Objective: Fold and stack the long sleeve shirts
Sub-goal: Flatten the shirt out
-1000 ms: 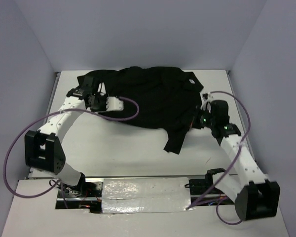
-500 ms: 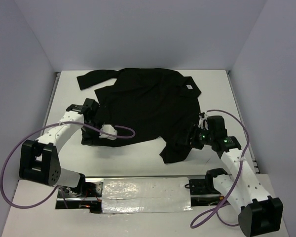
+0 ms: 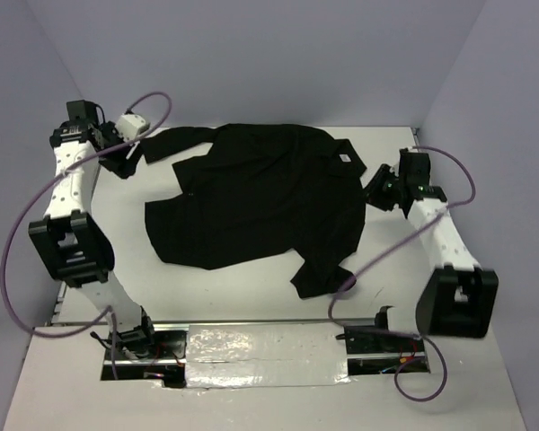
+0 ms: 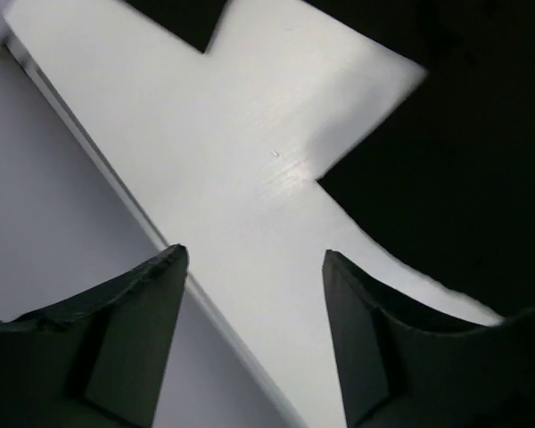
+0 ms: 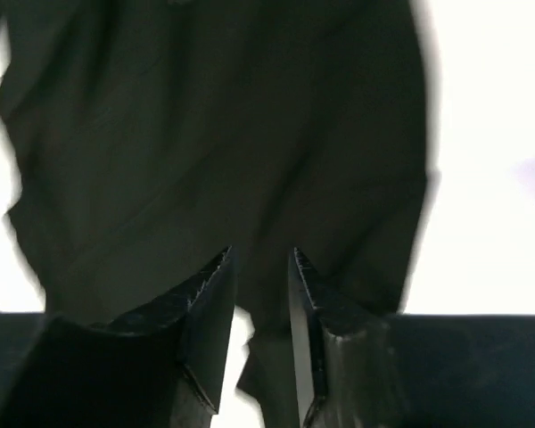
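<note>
shirt (image 3: 260, 197) lying spread on desk (image 3: 225, 292), below right hand (image 5: 260, 259), beside left hand (image 4: 254, 259) | left hand hanging spread, empty | right hand hovering barely parted, pinching nothing | likely risk: left hand closing beside sleeve (image 3: 175, 142), catching bare desk; right hand gathering two layers

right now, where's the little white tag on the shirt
In the top view, the white tag sits on the far right part of the black shirt, just left of the right gripper and slightly farther back.
</note>
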You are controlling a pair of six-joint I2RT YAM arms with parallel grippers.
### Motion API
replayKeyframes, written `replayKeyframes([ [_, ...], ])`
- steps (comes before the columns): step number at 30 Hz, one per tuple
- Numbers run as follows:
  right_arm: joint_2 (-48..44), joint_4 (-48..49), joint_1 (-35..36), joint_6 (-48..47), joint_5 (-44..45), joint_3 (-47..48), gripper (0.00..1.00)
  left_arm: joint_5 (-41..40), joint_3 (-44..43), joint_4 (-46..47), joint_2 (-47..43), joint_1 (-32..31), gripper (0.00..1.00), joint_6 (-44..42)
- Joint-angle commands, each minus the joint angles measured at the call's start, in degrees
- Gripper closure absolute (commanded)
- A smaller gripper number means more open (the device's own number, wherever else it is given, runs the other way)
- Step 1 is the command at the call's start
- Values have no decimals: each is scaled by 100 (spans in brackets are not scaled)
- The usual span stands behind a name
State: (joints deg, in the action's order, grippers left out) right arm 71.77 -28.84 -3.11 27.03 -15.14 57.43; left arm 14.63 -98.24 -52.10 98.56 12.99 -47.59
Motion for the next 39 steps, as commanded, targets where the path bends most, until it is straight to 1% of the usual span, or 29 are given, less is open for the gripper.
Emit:
replayKeyframes([
  [1, 907, 510, -539, 22, 257, 233, 62, 584, 110, 466, 690, 29, 23, 2066],
  [2, 1379, 633, -585, 39, 161, 425, 46, 698, 373, 812, 717, -42, 19, 2235],
  [3, 1593, 669, -594, 22, 56, 531, 37, 725, 471, 1120, 743, -199, 17, 2402],
  [4, 1830, 652, -585, -13, 11, 646, 31, 708, 498, 1401, 813, -262, 15, 2735],
  [5, 2276, 660, -559, -48, -76, 769, 26, 681, 437, 1839, 901, -332, 15, 2894],
  [7, 2648, 608, -524, -154, -183, 1050, 25, 673, 210, 2088, 1339, -403, 14, 3394],
  [8, 2954, 573, -480, -206, -191, 1173, 24, 559, -96, 2229, 1724, -420, 13, 3571],
  [9, 3070, 573, -462, -224, -191, 1200, 24, 497, -291, 2239, 1936, -438, 13, 3782],
  [13, 3449, 617, -243, -224, 45, 1279, 24, 215, -1230, 2283, 3016, -526, 12, 4100],
  [18, 3826, 459, -163, -23, 502, 1473, 27, -83, -1672, 2318, 3678, -728, 12, 4258],
  [20, 3871, 380, -163, 39, 862, 1525, 28, 4, -1717, 2283, 3854, -807, 13, 4258],
  [21, 3906, 292, -172, 83, 942, 1552, 30, 48, -1647, 2335, 3907, -842, 14, 4258],
  [24, 3784, 230, -163, 127, 1363, 1579, 34, 92, -1445, 2475, 3934, -974, 23, 4250],
  [25, 3722, 230, -172, 136, 1503, 1535, 35, 110, -1418, 2494, 3951, -1018, 29, 4267],
  [26, 3652, 247, -172, 128, 1688, 1517, 36, 110, -1392, 2529, 3969, -1018, 31, 4311],
  [27, 3521, 239, -172, 127, 1776, 1499, 36, 136, -1409, 2581, 4012, -1027, 40, 4346],
  [29, 3380, 212, -154, 84, 1987, 1499, 36, 145, -1453, 2582, 4065, -1027, 52, 4373],
  [30, 3362, 151, -128, 57, 2066, 1525, 36, 136, -1540, 2495, 4109, -1018, 69, 4373],
  [32, 3344, 107, -111, -39, 2190, 1543, 34, 119, -1576, 2433, 4110, -966, 94, 4346],
  [33, 3361, 63, -93, -57, 2216, 1561, 34, 84, -1567, 2406, 4066, -948, 100, 4329],
  [34, 3396, 45, -93, -92, 2225, 1570, 34, 49, -1550, 2380, 4031, -878, 100, 4276],
  [37, 3686, 1, -93, -154, 2200, 1622, 33, -503, -1541, 2467, 3820, -728, 100, 3874],
  [38, 3869, -25, -93, -162, 1990, 1648, 35, -923, -1549, 2528, 3767, -693, 100, 3759],
  [39, 3941, -25, -84, -171, 1858, 1683, 37, -1127, -1584, 2599, 3671, -667, 100, 3662],
])
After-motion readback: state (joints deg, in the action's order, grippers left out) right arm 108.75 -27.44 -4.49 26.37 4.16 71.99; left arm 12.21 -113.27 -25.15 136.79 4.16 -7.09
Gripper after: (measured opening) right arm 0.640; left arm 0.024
